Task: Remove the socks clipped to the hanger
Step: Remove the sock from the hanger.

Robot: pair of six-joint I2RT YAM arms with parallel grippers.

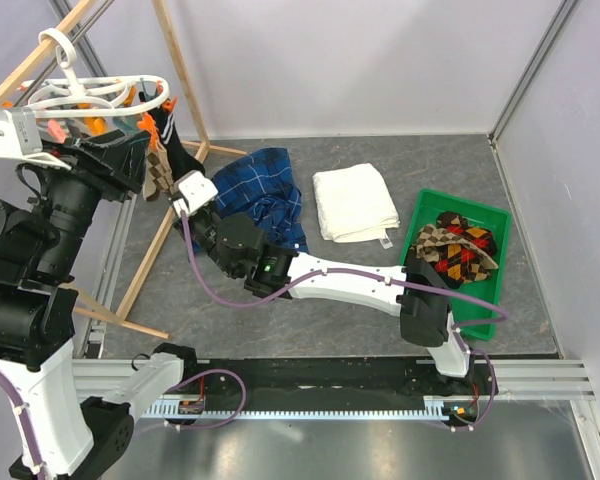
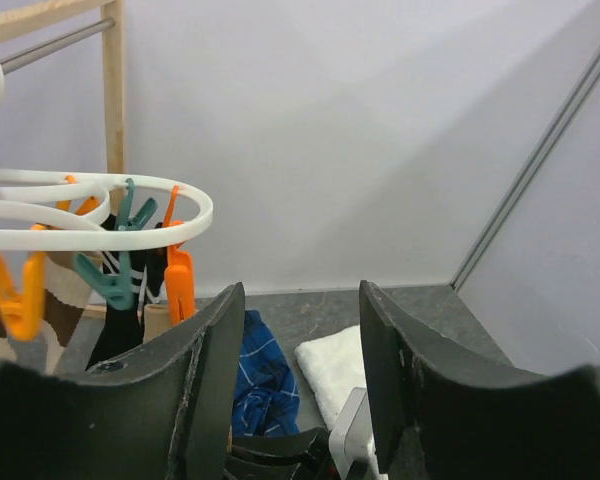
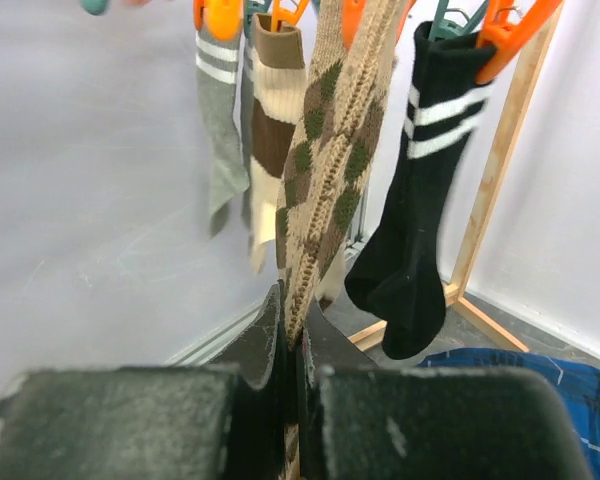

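The tan argyle sock (image 3: pixel 330 160) is hanging directly above the right claw (image 3: pixel 295 335), whose jaws are pressing together and pinching its lower length. Its top is running up to an orange peg (image 3: pixel 352 15); whether that peg is gripping it cannot be told. To this claw's left, a brown-and-cream sock (image 3: pixel 270 130) and a grey striped sock (image 3: pixel 220 130) are dangling, and to its right a black sock (image 3: pixel 415 220). At least four socks seem to be awaiting removal.

Far behind this claw, beside its arm's base, a green bin (image 1: pixel 470 204) is holding several argyle socks (image 1: pixel 460 250), probably finished work.

The left claw (image 2: pixel 300 370) is partly open and holding nothing, with the white hanger (image 2: pixel 80 238) hanging up and to its left.

The right wrist view is showing the pinch most clearly. Only the overhead view is showing the bin.
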